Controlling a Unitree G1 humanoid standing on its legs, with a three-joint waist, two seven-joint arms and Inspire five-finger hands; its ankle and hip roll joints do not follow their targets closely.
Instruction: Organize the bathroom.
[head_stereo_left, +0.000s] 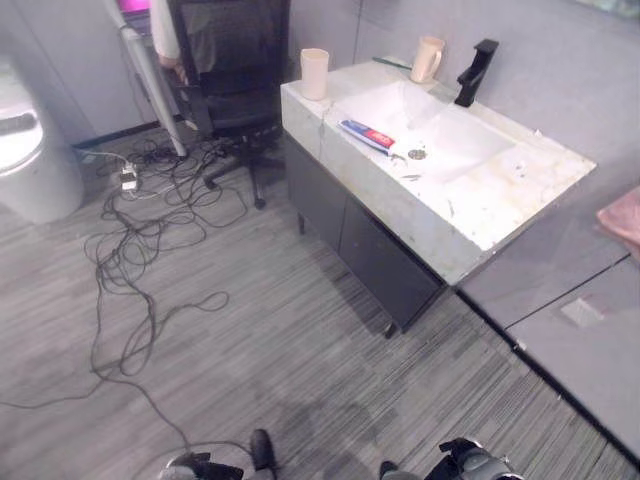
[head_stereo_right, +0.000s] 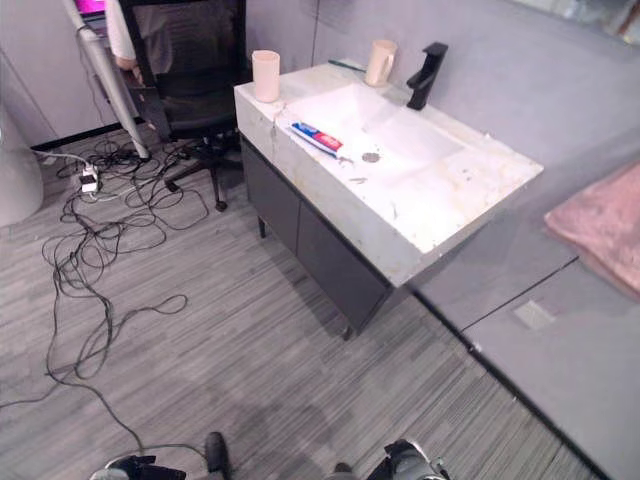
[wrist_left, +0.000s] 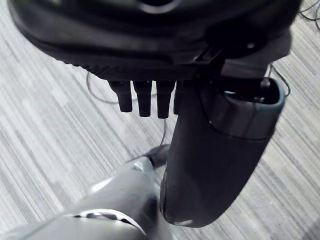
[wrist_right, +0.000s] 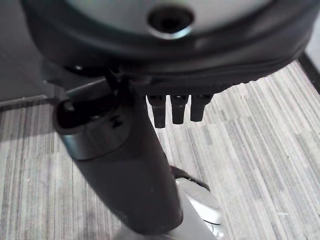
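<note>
Left hand (wrist_left: 215, 150) hangs low over the striped floor (head_stereo_left: 300, 370), fingers straight and relaxed, holding nothing. To the far left stands a white toilet (head_stereo_left: 30, 160); loose cables (head_stereo_left: 140, 240) sprawl across the floor toward a black office chair (head_stereo_left: 235, 70), where part of a person's sleeve (head_stereo_left: 163, 35) shows.

The marble vanity (head_stereo_left: 500, 200) carries the items to be put in order. A plain cup (head_stereo_left: 314, 73) stands upright at the near left corner of the counter. A toothpaste tube (head_stereo_left: 368, 135) lies flat on the basin's front rim, just beside the drain. A handled mug (head_stereo_left: 428, 58) stands upright at the back, near the black faucet (head_stereo_left: 476, 72). A pink towel (head_stereo_right: 600, 225) hangs against the wall at right.

Judgement: the tube is light, soft and likely slick; pinch it mid-body. The cups are rigid and possibly breakable; wrap them around the wall.

Right hand (wrist_right: 125, 170) hangs likewise, fingers straight and empty.
</note>
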